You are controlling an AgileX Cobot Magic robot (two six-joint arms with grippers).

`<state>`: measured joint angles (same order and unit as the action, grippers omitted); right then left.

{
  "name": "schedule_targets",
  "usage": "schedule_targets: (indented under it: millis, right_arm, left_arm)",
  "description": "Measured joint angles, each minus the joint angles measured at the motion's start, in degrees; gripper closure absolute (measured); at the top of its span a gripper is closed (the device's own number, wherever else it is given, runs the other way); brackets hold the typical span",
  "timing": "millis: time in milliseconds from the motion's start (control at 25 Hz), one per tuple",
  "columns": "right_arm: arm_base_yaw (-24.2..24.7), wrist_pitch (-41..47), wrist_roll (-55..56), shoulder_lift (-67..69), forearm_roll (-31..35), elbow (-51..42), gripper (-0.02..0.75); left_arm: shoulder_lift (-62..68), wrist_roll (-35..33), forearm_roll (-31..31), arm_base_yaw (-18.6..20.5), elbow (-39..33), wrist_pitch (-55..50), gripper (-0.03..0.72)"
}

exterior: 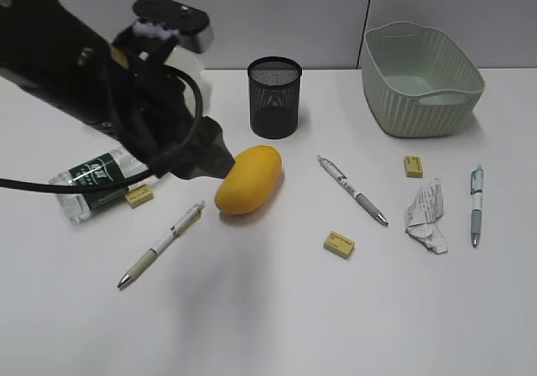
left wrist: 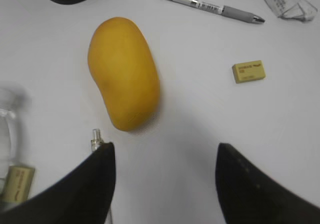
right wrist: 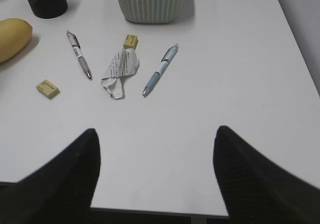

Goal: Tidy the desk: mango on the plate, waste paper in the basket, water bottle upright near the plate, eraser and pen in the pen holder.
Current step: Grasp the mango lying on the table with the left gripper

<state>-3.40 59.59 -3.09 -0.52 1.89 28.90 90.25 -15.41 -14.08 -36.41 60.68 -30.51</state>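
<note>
Left wrist view has the mango lying on its side on the white tabletop, just ahead of my left hand, whose two dark fingers stand well apart with nothing between them, not touching the fruit. By my left finger there's the tip of a pen, and further left the blurry clear edge of the water bottle with a yellow eraser next to it.

From the exterior view, the bottle is lying flat with its dark green label up, half tucked under my left arm, and that eraser sits just beside it. The pen with the pale grip lies at a slant just left of the mango. The black mesh pen holder stands upright behind the mango, close but apart.

Going right: a grey-grip pen, a second eraser in front of it, a third eraser, then the crumpled waste paper and a blue-grey pen beside it. The pale green basket sits at the back right (looks like nothing's in it, from what I can see).

My right hand hangs over the near right part of the tabletop, fingers spread wide, holding nothing, well apart from the paper.
</note>
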Motion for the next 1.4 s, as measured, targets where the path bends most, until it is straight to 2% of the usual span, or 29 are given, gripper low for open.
schedule_targets:
  millis: [200, 440, 560, 680, 880, 1400]
  right_arm:
    - [0.00, 0.00, 0.00, 0.00, 0.00, 0.00, 0.180]
    - [0.00, 0.00, 0.00, 0.00, 0.00, 0.00, 0.180]
    - [0.00, 0.00, 0.00, 0.00, 0.00, 0.00, 0.180]
    - [0.00, 0.00, 0.00, 0.00, 0.00, 0.00, 0.180]
    - [0.00, 0.00, 0.00, 0.00, 0.00, 0.00, 0.180]
    - [0.00, 0.00, 0.00, 0.00, 0.00, 0.00, 0.180]
  left_arm:
    - [7.51, 6.13, 5.38, -1.88, 6.41, -3.01, 0.200]
    - [14.99, 7.32, 5.99, -1.88, 12.10, -4.96, 0.071]
    - [18.06, 9.38, 7.12, -1.88, 13.60, -5.56, 0.047]
    - [20.43, 12.05, 9.78, -1.88, 14.06, -5.45, 0.042]
    - [23.36, 13.91, 10.30, -1.68, 14.43, -3.63, 0.042]
    - [29.55, 14.78, 11.52, -0.09, 19.32, -1.05, 0.042]
